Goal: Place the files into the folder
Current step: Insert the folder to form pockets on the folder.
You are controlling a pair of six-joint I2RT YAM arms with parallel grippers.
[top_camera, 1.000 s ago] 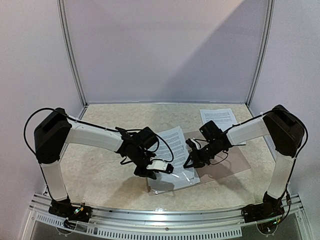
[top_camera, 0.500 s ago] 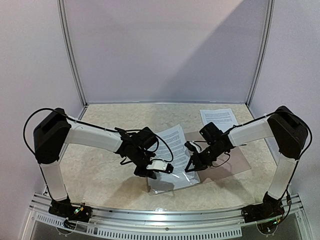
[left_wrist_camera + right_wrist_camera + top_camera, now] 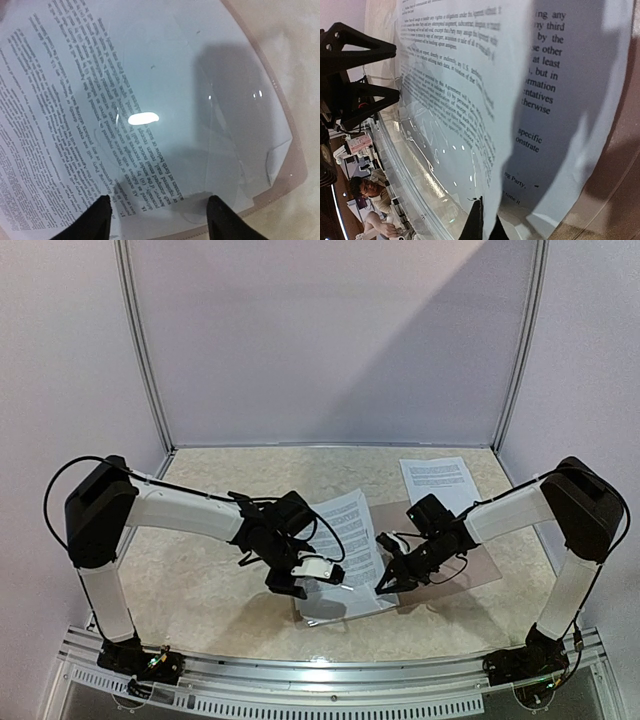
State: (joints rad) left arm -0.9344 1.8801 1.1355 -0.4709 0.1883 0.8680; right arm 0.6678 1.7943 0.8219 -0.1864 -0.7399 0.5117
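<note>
Your left gripper (image 3: 160,220): fingers spread wide, nothing between them, low over clear plastic sleeve (image 3: 240,110) lying on white printed paper sheets (image 3: 75,100).
Your right gripper (image 3: 481,222): fingers pressed together, pinching right edge of one of those sheets, which is lifted.
Flat tan-brown cardboard folder (image 3: 470,562): open beneath sheets, centre-right of top view.
Lone printed sheet (image 3: 437,478): upper right, on beige mottled table (image 3: 200,570).

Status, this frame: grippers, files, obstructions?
Left gripper open above sleeve. Right gripper shut on file edge over folder. Spare sheet apart, far right. Nothing blocking.
</note>
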